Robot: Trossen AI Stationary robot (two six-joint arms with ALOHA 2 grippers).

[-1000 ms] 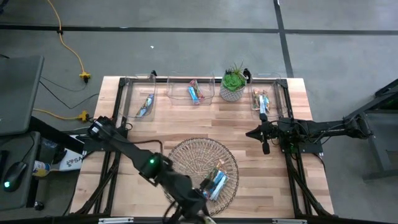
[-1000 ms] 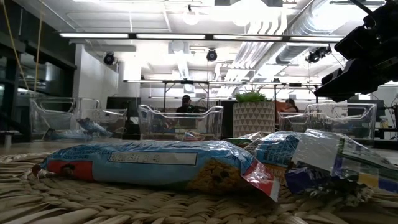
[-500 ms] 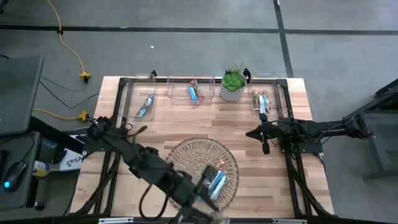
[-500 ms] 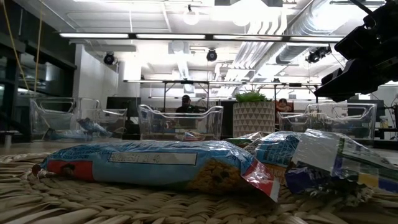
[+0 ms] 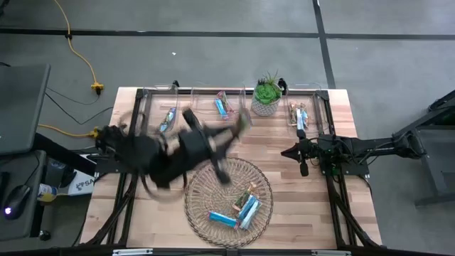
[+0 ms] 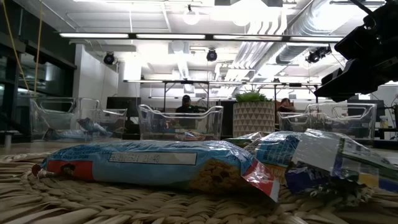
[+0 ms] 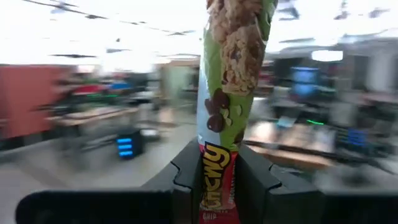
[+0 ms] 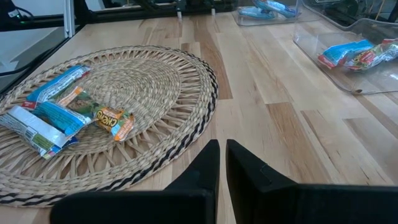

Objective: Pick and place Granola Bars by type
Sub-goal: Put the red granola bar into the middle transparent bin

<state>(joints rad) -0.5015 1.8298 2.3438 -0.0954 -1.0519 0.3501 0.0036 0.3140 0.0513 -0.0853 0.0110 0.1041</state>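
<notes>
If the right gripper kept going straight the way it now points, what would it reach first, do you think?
Hard to say: the shut right gripper is over bare wood, with the granola bars lying off to the left. Its slant and exact height above the table are unclear, so it might meet the tabletop or pass over the woven basket's rim.

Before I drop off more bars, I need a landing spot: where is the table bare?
Bare wood lies between the woven mat and the clear bins, though the left gripper, holding a bar, crosses it. The mat's near half is crowded.

Granola bars (image 8: 59,109) on woven basket (image 8: 161,81), closed jaws above table (image 8: 280,124)
</notes>
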